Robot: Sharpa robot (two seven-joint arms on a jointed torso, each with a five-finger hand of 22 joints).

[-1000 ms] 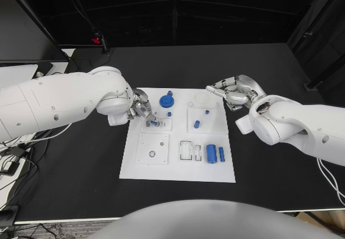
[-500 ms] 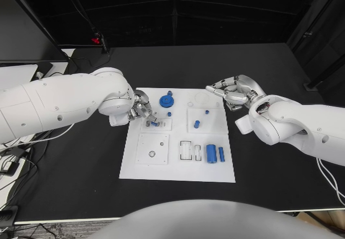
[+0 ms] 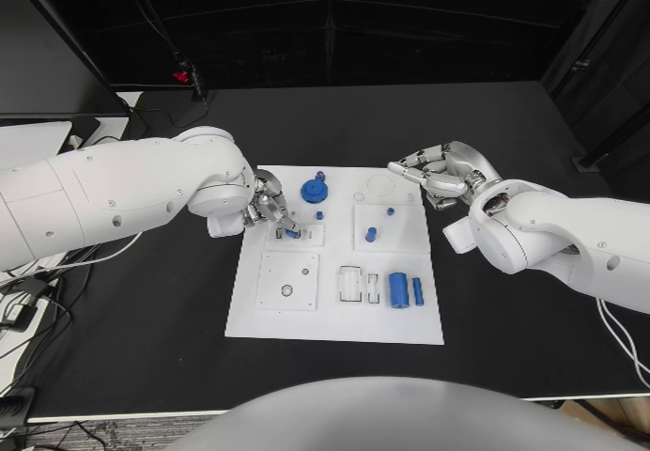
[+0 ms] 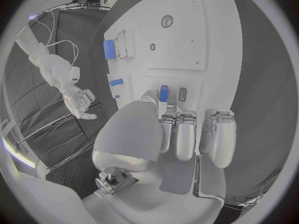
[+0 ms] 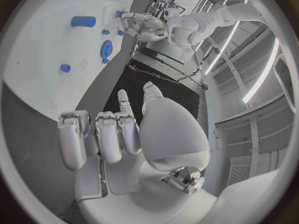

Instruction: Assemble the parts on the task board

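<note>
Parts first: my left hand [image 3: 260, 209] pinches a small blue peg [image 4: 164, 92] at my fingers [image 4: 186, 134], right over its slot on the task board [image 3: 334, 324]. I judge I'm mid-insertion; next I press it straight down. Beyond my fingers lie one blue gear [image 3: 315, 192], one big cylinder [image 3: 398, 288] and one thin pin [image 3: 417, 290]. Across the worktop [image 3: 528, 357], my right hand [image 3: 441, 173] hangs off the board, curled, holding nothing.

Text on the task board [image 3: 334, 319]: none that reads; its white face carries only outlines and blue parts [image 3: 398, 289].
Labels on the arms: nothing legible on the white shells.
Brands or numbers on the tabletop [image 3: 528, 141]: none readable.
Signs: none legible in any view.
</note>
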